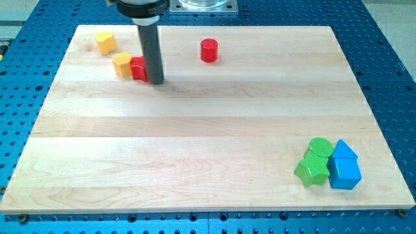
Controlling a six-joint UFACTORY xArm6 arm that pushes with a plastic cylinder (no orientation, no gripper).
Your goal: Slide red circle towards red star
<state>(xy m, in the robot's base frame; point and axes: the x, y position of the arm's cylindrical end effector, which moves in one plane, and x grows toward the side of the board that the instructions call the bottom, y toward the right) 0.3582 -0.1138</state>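
Bright even overhead light, soft short shadows, sharp focus, faint sheen on board (195,130)

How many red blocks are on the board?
2: a red circle near the view's top centre, and a red block at upper left, partly hidden behind my tip, beside a yellow block.

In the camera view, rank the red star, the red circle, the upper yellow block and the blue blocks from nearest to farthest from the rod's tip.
Measured from my tip:
1. Red star, just beside the rod on the view's left, partly hidden by it.
2. Red circle and upper yellow block, on the view's right and upper left of the tip; too close to call.
3. Blue blocks, far off at the view's bottom right.
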